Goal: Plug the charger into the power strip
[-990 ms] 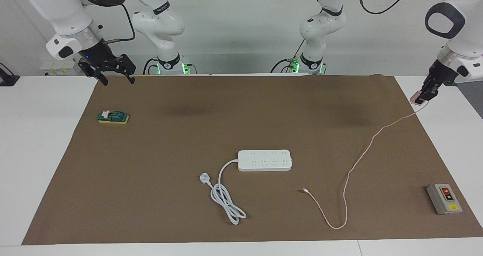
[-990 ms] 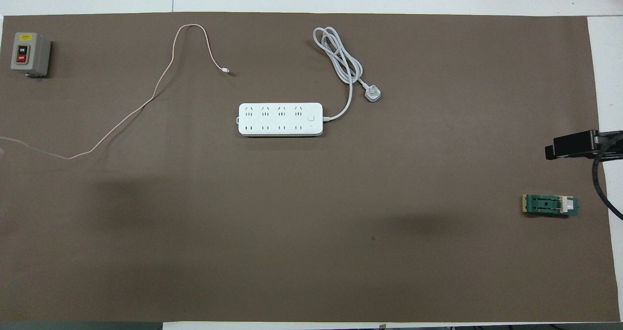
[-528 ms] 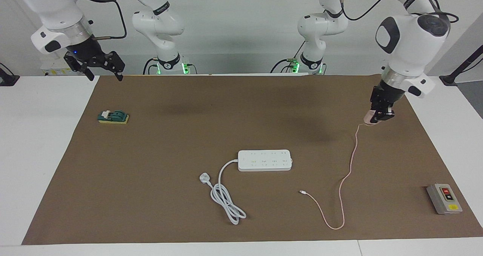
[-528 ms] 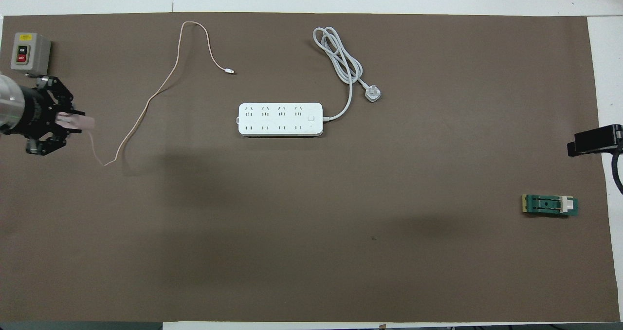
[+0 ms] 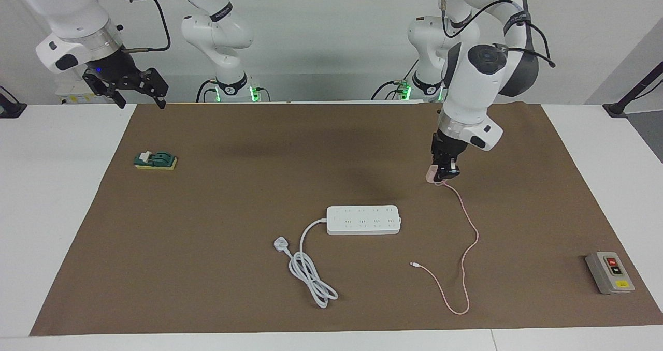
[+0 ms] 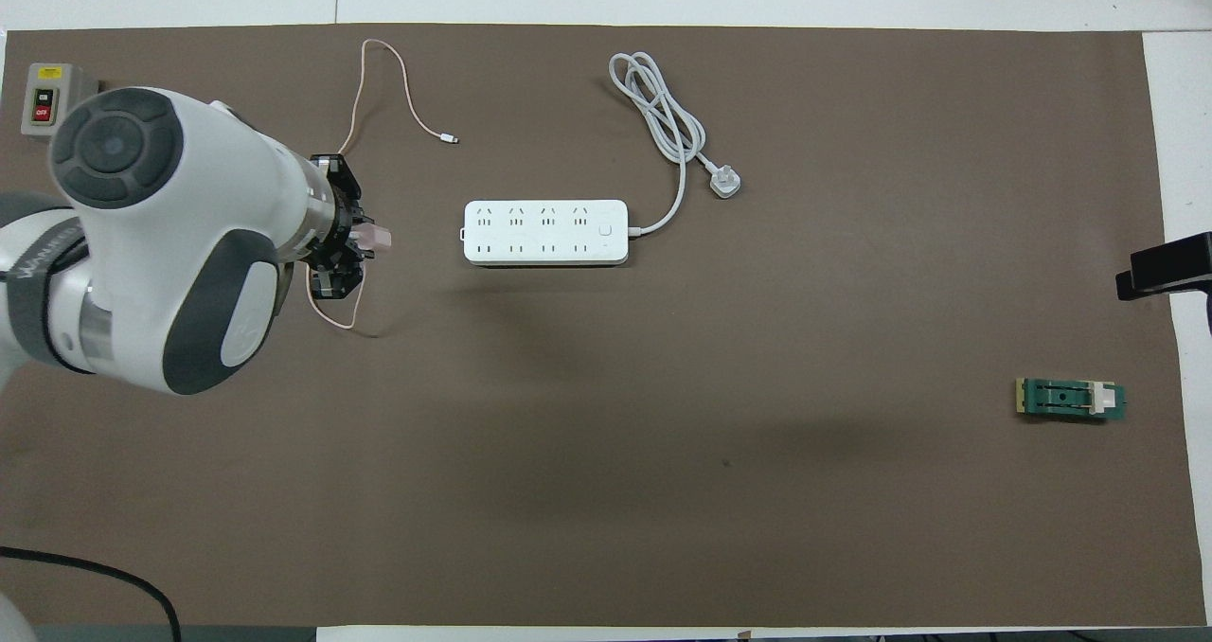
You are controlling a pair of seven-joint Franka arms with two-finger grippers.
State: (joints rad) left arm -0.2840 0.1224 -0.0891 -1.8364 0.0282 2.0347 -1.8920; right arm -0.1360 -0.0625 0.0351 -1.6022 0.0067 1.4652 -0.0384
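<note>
My left gripper (image 5: 440, 176) (image 6: 365, 237) is shut on the small pink charger (image 5: 431, 175) (image 6: 376, 237), held in the air over the brown mat beside the power strip, toward the left arm's end. The charger's thin pink cable (image 5: 466, 237) (image 6: 355, 102) trails down onto the mat and ends in a small white connector (image 5: 414, 263) (image 6: 453, 139). The white power strip (image 5: 364, 219) (image 6: 545, 231) lies flat mid-mat, sockets up, its thick white cord (image 5: 311, 273) (image 6: 663, 112) coiled farther from the robots. My right gripper (image 5: 139, 100) hangs open above the mat's edge at the right arm's end.
A grey button box (image 5: 609, 272) (image 6: 45, 102) sits at the left arm's end of the mat. A green and yellow block (image 5: 155, 160) (image 6: 1071, 401) lies at the right arm's end. The white three-pin plug (image 5: 280, 244) (image 6: 725, 184) rests beside the strip.
The left arm has swung in from the table's end toward the power strip, carrying the charger and dragging its cable along. The right gripper has pulled back a little toward its end.
</note>
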